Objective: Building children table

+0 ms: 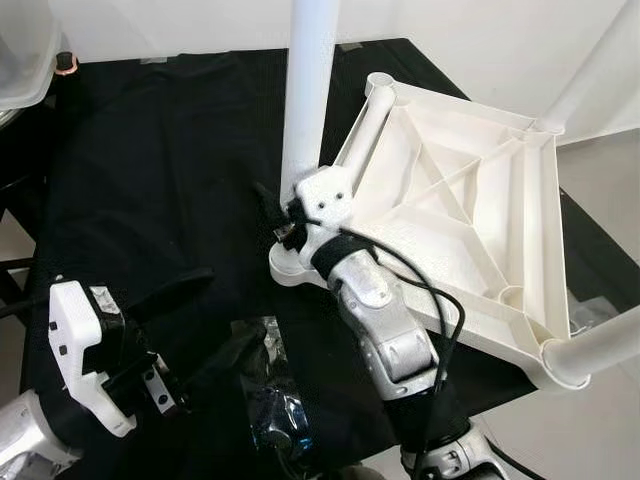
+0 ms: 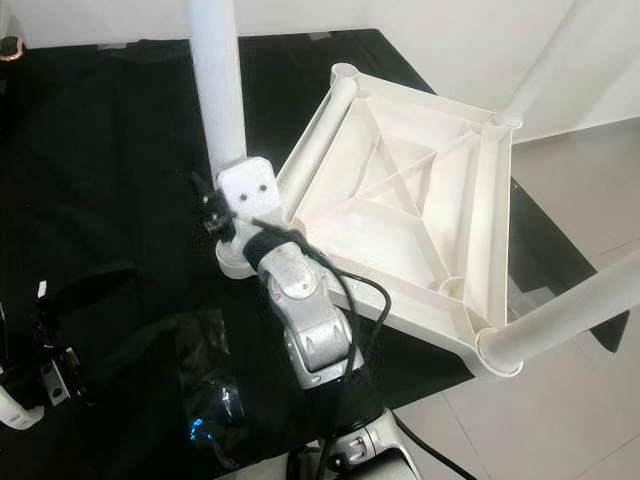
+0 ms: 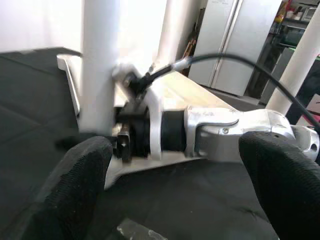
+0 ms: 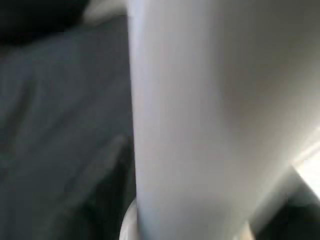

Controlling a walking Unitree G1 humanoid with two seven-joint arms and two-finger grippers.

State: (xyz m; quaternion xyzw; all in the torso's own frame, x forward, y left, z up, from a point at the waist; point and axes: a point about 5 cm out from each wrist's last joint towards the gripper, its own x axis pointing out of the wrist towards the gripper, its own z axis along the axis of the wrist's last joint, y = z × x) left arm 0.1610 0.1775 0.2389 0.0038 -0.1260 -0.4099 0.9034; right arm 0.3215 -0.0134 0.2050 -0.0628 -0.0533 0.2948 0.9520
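Plastic bag (image 1: 268, 395) lies beside left gripper (image 1: 205, 320).

Black cloth (image 1: 170, 170) under my arms, covering the surface; the upturned white tabletop (image 1: 470, 220) lies on it; a clear plastic bag (image 1: 270, 390) nearby.

Upturned tabletop (image 1: 470, 190) right on cloth (image 1: 150, 170); upright leg (image 1: 308, 90) at its near-left corner; plastic bag (image 1: 270, 390) near.
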